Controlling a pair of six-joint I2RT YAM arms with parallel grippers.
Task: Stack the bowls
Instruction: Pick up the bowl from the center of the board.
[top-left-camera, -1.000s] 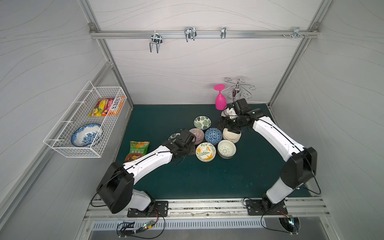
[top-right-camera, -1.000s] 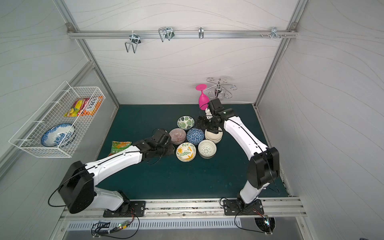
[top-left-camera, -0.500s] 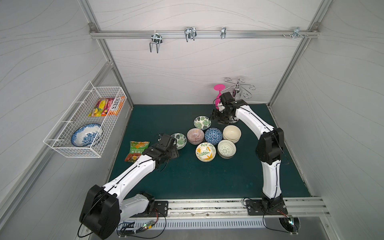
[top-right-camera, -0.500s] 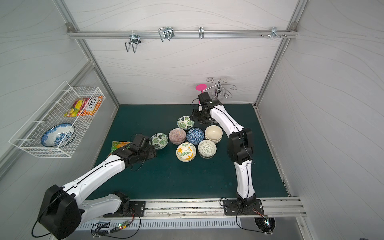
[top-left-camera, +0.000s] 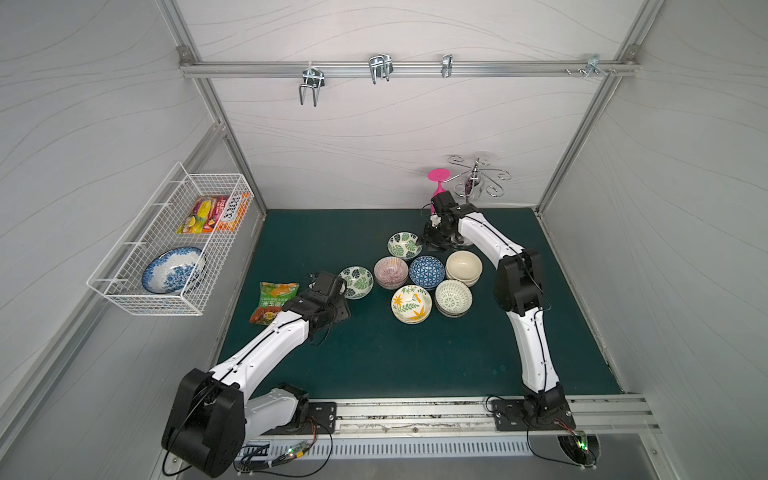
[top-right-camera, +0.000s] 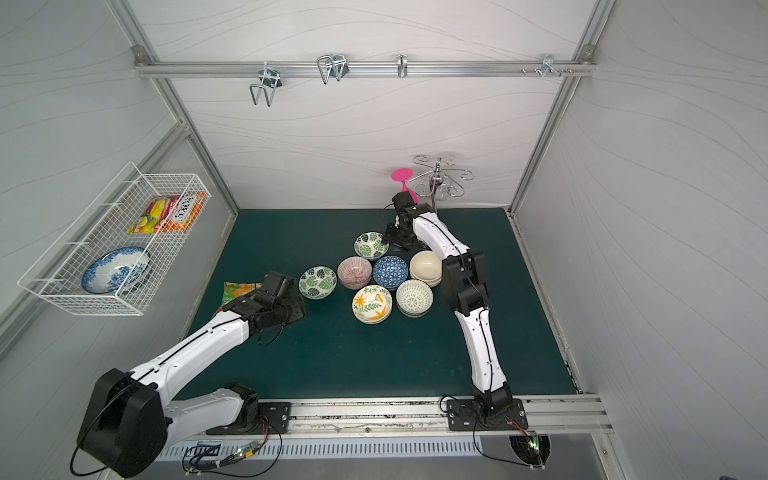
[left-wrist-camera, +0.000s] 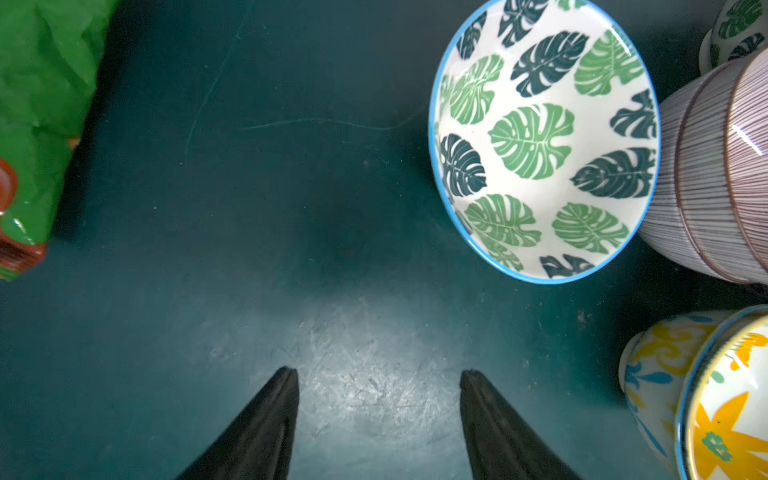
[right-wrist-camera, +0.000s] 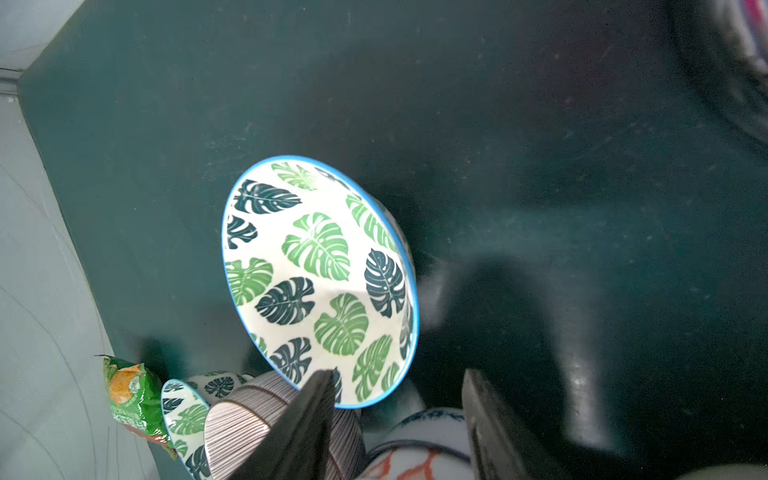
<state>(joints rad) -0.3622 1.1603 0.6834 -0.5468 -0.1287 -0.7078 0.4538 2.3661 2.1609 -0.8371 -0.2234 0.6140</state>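
**Mat** (top-left-camera: 415, 365): the front half is bare, so that is your widest room for moving.

**Stacks, five, clustered mid-mat:** striped (top-left-camera: 390, 272), blue (top-left-camera: 427, 272), cream (top-left-camera: 464, 267), floral (top-left-camera: 411, 304), lattice (top-left-camera: 454, 297). Each looks two deep, so count these done.

**Leaf bowls, two, each single on the mat:** the far leaf bowl (top-left-camera: 404, 245) sits behind the cluster. The near leaf bowl (top-left-camera: 355, 281) is just beside striped. Joining them looks like all you have left.

**Snack bag** (top-left-camera: 274, 301): lies close by the left arm.

**Glass** (top-left-camera: 438, 183): stands behind the right arm, so keep lifts forward of it.

**Right gripper** (right-wrist-camera: 399, 382): jaws apart about the far leaf bowl's rim, with no clamp visible. Striped and blue crowd that side.

**Left gripper** (left-wrist-camera: 378, 378): fingers apart and empty, over bare mat short of the near leaf bowl.
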